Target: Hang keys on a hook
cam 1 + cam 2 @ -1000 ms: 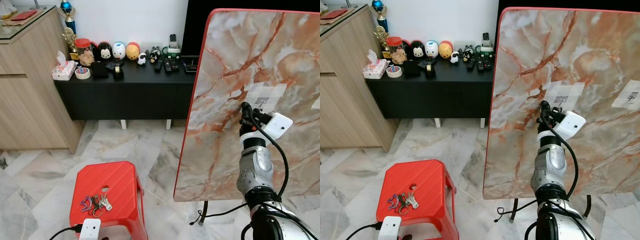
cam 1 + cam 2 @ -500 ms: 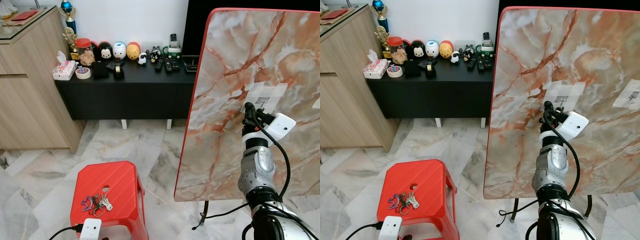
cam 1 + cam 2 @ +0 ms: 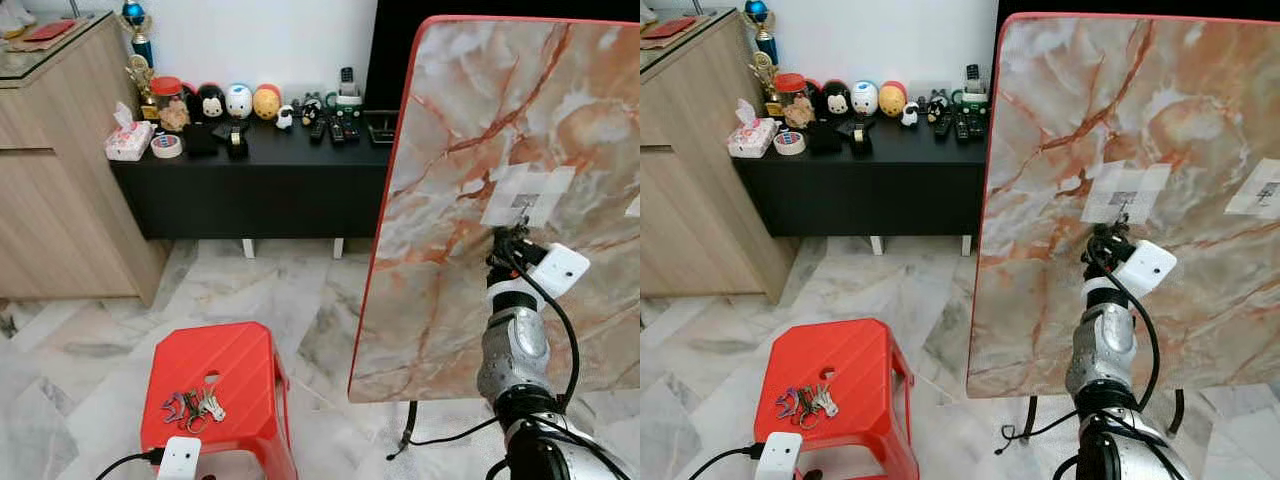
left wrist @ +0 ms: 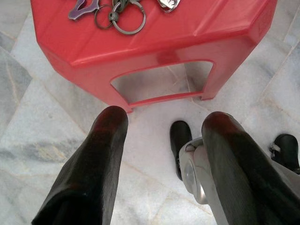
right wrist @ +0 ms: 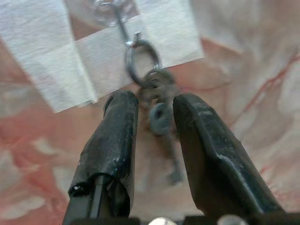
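While your right gripper (image 5: 152,115) sits narrowly parted around the keys (image 5: 157,105), their ring already hangs on the hook (image 5: 125,30) taped to the marble board (image 3: 470,130). Pull back crooked and a finger could drag the ring off. Your left gripper (image 4: 161,140) hangs spread above the floor.
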`<state>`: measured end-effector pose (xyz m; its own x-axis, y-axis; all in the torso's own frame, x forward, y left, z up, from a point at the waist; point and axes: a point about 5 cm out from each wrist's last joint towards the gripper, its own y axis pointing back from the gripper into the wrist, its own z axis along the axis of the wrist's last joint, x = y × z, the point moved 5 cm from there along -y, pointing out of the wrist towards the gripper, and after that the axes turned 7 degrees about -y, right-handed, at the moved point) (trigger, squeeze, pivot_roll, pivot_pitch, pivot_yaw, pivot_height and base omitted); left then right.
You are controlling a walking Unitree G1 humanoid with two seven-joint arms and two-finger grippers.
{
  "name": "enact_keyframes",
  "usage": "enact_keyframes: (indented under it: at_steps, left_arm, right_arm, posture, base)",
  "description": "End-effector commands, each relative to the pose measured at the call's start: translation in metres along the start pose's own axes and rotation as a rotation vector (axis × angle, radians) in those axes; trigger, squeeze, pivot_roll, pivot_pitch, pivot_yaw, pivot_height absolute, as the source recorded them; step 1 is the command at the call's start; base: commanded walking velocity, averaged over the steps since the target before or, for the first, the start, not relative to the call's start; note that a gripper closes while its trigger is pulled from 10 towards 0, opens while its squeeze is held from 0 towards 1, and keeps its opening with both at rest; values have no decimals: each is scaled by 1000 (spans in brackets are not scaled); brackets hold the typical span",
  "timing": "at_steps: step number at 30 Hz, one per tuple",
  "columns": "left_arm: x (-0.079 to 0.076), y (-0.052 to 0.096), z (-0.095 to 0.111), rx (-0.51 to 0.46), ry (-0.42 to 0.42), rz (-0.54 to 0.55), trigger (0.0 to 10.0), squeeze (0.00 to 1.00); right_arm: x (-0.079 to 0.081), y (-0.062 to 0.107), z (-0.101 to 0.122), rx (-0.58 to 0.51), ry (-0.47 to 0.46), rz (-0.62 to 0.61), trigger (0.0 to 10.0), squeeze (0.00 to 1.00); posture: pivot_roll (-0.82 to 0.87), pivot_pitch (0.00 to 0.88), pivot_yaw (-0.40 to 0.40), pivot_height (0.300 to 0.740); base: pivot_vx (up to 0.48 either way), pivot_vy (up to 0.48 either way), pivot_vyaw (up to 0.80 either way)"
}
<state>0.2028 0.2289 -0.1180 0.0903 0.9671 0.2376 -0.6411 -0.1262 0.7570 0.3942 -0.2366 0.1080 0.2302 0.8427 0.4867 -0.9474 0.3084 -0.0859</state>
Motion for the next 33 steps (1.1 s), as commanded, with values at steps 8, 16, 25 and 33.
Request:
enact_keyframes:
  at_steps: [8,16,25,33]
  left_arm:
    - [-1,1,-8,30,-4,-11,10000,0]
    - [-2,1,-8,28,-1,-11,10000,0]
    - [-6,1,-8,27,-2,-20,10000,0]
    - [-8,1,-6,26,-7,-23,10000,0]
  right_arm:
    - [-2,0,1,-6,25,-4,10000,0]
    - [-6,27,-29,58,104,38,10000,0]
    - [-38,89,-94,319,230,44,10000,0]
    - [-83,153,-154,694,297,-86,10000,0]
  posture:
    - [31,0,-35,740]
    - [30,0,-44,740]
    - [12,0,-47,740]
    - [1,0,-43,740]
  base:
    - [0,0,0]
    - [0,0,0]
    - [0,0,0]
    - [0,0,0]
